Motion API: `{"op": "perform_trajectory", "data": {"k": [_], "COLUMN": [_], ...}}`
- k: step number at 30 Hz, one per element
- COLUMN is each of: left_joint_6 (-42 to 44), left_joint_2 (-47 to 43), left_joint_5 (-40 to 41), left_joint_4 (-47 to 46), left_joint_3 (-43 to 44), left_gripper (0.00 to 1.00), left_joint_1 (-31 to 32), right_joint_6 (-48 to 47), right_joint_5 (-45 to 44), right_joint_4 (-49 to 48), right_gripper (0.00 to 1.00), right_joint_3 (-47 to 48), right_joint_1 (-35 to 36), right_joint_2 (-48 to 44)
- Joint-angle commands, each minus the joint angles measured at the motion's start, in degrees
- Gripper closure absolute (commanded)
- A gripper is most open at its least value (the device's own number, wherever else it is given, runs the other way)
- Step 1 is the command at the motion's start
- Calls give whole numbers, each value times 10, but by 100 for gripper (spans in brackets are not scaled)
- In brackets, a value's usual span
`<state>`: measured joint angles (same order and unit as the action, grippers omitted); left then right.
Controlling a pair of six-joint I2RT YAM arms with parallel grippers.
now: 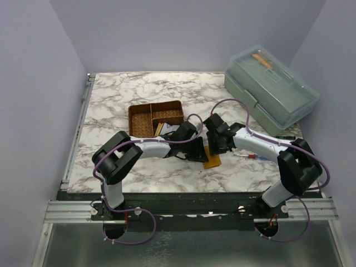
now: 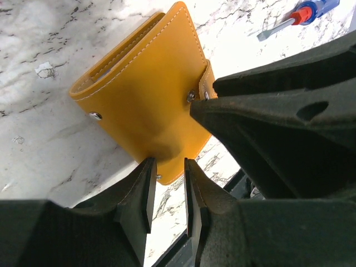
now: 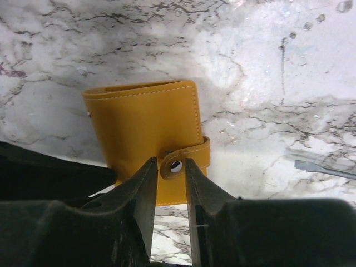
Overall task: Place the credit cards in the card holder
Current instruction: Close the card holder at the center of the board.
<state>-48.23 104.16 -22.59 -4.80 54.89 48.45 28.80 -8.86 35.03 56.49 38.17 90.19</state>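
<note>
The card holder (image 1: 212,160) is an orange-tan leather wallet lying shut on the marble between both arms, its snap strap unfastened. In the left wrist view the card holder (image 2: 142,94) fills the middle, and my left gripper (image 2: 168,164) stands a narrow gap apart at its near corner, with marble showing between the pads. My right gripper (image 3: 170,162) hangs over the card holder (image 3: 142,119) with the strap's snap tab (image 3: 177,166) between its fingertips. The strap runs on under the right finger. A pale yellowish credit card (image 1: 159,129) leans at the basket's near edge, partly hidden by my left arm.
A brown woven divided basket (image 1: 146,109) stands behind the left gripper. A grey-green lidded toolbox (image 1: 271,89) sits at the back right. A red-and-blue screwdriver (image 1: 247,156) lies right of the wallet, seen also in the left wrist view as the screwdriver (image 2: 297,14).
</note>
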Motion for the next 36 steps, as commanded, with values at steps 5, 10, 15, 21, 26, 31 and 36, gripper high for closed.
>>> {"op": "perform_trajectory", "data": {"k": [5,10,15,21,26,31,36], "left_joint_6": [2,2,2,3,2,2,3], "left_joint_2": [-6,-5,-5,-7,-8,-11,-12], "left_joint_5": [-6,-6,-5,-5,-5,-4,-4], "left_joint_4": [-12,-11,-12,-11,-13,-13,-12], "left_joint_3": [-8,-7,-8,-8,-10,-11,-14], "left_gripper": [68,68,68,68,68,68,68], "left_joint_1": [3,2,3,3,3,3,3], "right_joint_6": [-1,10,23,37,39,40,40], "right_joint_5": [-61,-60,-64,-43,-20,-14,-12], "right_joint_4": [36,35,30,7,-18,-34,-44], "right_gripper": [77,90,100,100,100,100,100], "right_joint_3": [24,21,20,4,-13,-25,-27], "right_joint_1": [17,17,17,16,14,13,12], "right_joint_2": [29,27,7,-21,-25,-10,-10]}}
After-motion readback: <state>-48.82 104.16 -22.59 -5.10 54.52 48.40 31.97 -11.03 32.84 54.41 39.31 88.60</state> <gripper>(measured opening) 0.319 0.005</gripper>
